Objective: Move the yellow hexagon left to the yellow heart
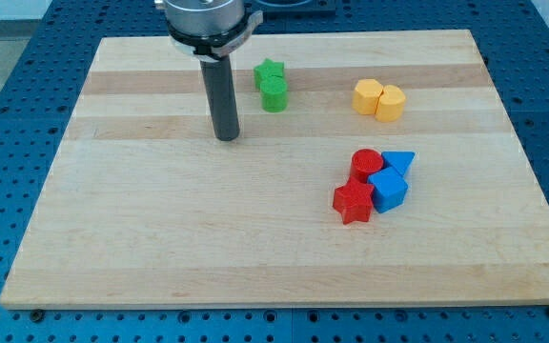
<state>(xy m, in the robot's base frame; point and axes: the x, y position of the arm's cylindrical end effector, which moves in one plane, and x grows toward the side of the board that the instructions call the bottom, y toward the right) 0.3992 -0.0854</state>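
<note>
Two yellow blocks sit touching at the view's upper right. The left one looks like the yellow hexagon (367, 96) and the right one like the yellow heart (391, 103). My tip (227, 137) rests on the board well to the view's left of them and slightly lower. It is about a block's width left of the green blocks and touches no block.
A green star (269, 71) and a green cylinder (274, 94) stand together between my tip and the yellow pair. A cluster lies at the lower right: red cylinder (366, 164), red star (353, 202), blue triangle (399, 162) and blue cube (387, 190). The wooden board (160, 248) lies on a blue perforated table.
</note>
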